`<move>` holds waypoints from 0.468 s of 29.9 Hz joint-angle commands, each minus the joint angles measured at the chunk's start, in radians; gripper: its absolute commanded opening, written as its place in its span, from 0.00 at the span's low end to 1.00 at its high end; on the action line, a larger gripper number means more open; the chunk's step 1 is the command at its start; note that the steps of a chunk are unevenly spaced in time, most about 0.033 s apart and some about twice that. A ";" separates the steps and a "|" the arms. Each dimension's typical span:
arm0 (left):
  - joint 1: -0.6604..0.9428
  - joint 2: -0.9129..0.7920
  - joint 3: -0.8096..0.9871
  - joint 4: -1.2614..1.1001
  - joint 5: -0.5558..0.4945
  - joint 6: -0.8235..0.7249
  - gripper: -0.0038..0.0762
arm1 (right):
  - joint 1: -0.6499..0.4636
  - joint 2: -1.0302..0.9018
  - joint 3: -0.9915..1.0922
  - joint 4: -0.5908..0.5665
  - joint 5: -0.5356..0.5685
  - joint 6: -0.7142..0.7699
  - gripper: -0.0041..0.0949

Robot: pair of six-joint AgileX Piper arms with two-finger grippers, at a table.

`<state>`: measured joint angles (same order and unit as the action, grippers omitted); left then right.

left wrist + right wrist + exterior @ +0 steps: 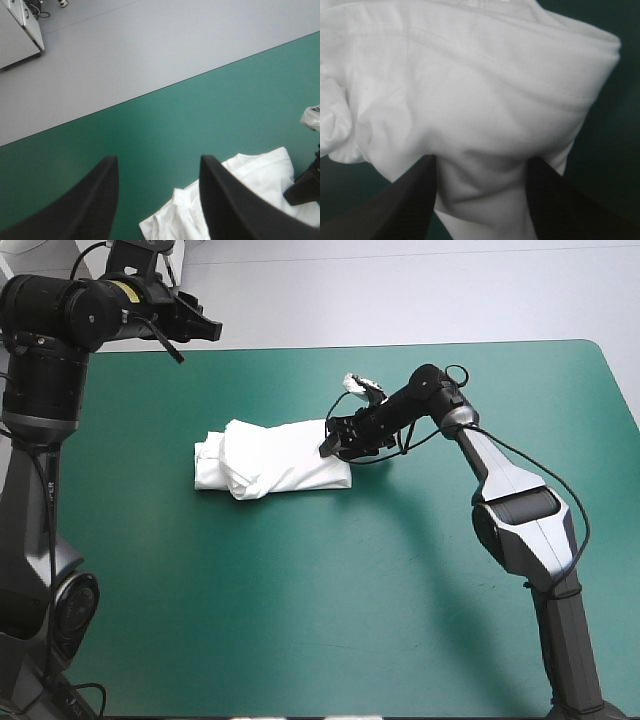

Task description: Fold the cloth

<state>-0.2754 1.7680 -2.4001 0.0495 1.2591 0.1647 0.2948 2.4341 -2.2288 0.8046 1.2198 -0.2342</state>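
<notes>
The right gripper [335, 440] sits just above the centre of the high view with its black fingers spread wide, at the right-hand end of the T-shirt [268, 462] and not closed on it. The table [400, 590], under its teal-green cover, fills most of that view, with its far edge running across the upper part of the frame. The left arm [45, 350] rises along the left edge of the frame. It carries the left gripper [195, 328] high in the upper left corner, over the table's far left part and well apart from the cloth. The right arm [520, 515] comes in from the lower right and reaches toward the middle. The T-shirt is a white folded bundle, longer than it is wide, lying left of centre. Its left end is bunched and lumpy and its right end is smoother. In the right wrist view the cloth [470, 90] fills the space ahead of the gripper, showing a stitched hem, and a fold of it lies between the two parted fingers [410, 200]. In the left wrist view the left gripper's fingers [95, 200] also stand well apart and hold nothing. The table shows between them, the bundle [260, 175] lies beyond one finger, and the right gripper [302, 187] touches the bundle's far end.
</notes>
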 commanded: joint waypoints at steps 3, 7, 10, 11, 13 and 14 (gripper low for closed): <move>0.001 -0.051 -0.020 -0.023 0.028 -0.014 0.51 | 0.002 -0.023 -0.018 0.018 -0.003 -0.011 0.57; 0.001 -0.052 -0.020 -0.029 0.028 -0.014 0.51 | 0.002 -0.021 -0.018 0.013 -0.007 -0.014 0.45; 0.001 -0.057 -0.020 -0.035 0.028 -0.010 0.51 | 0.000 -0.021 -0.018 0.008 -0.004 -0.030 0.21; 0.001 -0.061 -0.020 -0.036 0.028 -0.010 0.51 | -0.002 -0.021 -0.018 0.006 -0.004 -0.030 0.12; 0.001 -0.067 -0.020 -0.036 0.028 -0.010 0.51 | -0.003 -0.021 -0.018 0.004 -0.004 -0.030 0.03; 0.001 -0.069 -0.020 -0.036 0.028 -0.010 0.51 | -0.003 -0.021 -0.018 0.004 -0.004 -0.030 0.03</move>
<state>-0.2754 1.7593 -2.3990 0.0267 1.2591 0.1605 0.2870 2.4580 -2.2343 0.8099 1.2161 -0.2465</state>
